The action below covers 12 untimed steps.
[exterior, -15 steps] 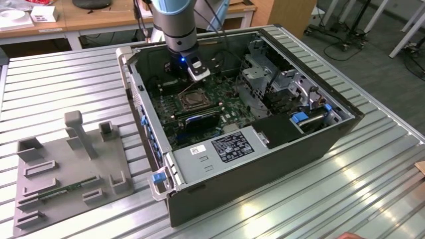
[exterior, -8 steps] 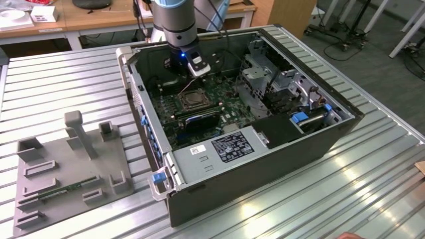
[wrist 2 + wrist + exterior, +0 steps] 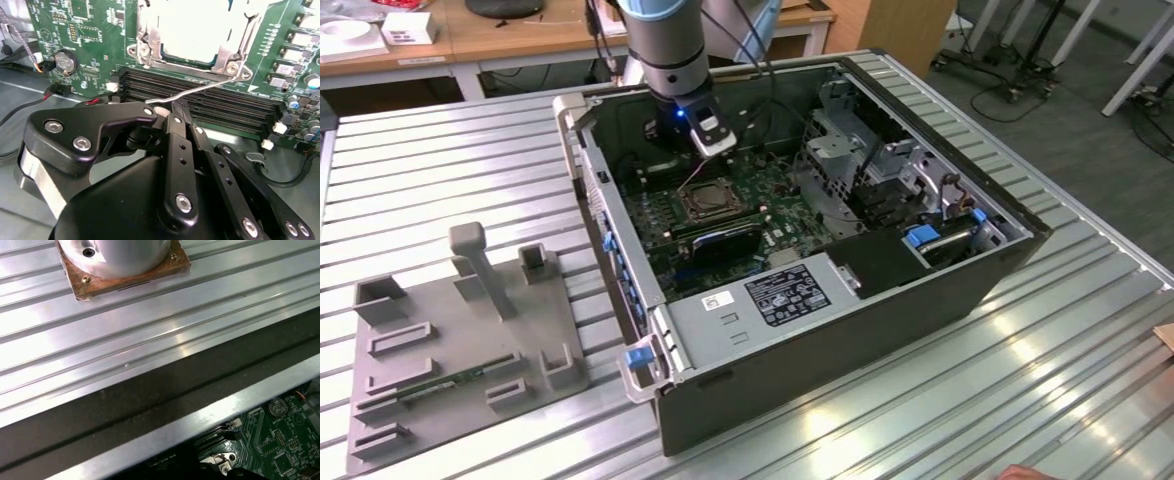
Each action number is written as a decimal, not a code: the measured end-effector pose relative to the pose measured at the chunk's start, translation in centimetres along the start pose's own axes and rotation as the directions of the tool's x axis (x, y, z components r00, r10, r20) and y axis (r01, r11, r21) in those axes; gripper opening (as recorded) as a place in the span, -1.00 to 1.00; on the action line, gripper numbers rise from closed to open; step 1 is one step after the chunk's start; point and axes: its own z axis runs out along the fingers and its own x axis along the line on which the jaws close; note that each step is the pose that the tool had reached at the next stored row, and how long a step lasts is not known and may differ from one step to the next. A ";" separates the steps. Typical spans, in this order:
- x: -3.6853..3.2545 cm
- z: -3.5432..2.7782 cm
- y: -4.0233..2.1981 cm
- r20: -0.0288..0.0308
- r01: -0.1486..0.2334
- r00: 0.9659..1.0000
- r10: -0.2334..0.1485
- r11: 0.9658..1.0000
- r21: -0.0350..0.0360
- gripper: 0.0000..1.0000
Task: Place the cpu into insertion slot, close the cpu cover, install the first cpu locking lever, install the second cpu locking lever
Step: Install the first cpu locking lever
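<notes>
your gripper [image 3: 169, 109] has its fingers pinched together on the free end of the locking lever [image 3: 205, 89], a thin wire running from the corner of the insertion slot [image 3: 707, 200]. in the exterior view that slot sits at six o'clock from the gripper, near it. the cpu [image 3: 195, 30] lies seated inside, with the cpu cover [image 3: 192, 63] down around it.

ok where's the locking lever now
In the second wrist view, the locking lever slants from the cpu cover over the memory slots, its free end at the gripper.
</notes>
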 end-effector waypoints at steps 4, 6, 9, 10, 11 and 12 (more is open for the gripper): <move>0.23 0.09 0.08 0.005 0.001 1.000 -0.001 1.000 -0.002 -0.80; 0.34 0.16 0.24 0.006 0.001 1.000 -0.001 1.000 -0.003 -0.80; 0.47 0.22 0.46 0.007 0.001 1.000 -0.001 1.000 -0.003 -0.80; 0.48 0.22 0.47 0.007 0.001 1.000 -0.001 1.000 -0.003 -0.80; 0.48 0.20 0.48 0.007 0.001 1.000 -0.001 1.000 -0.003 -0.80; 0.46 0.11 0.51 0.007 0.002 1.000 -0.001 1.000 -0.003 -0.80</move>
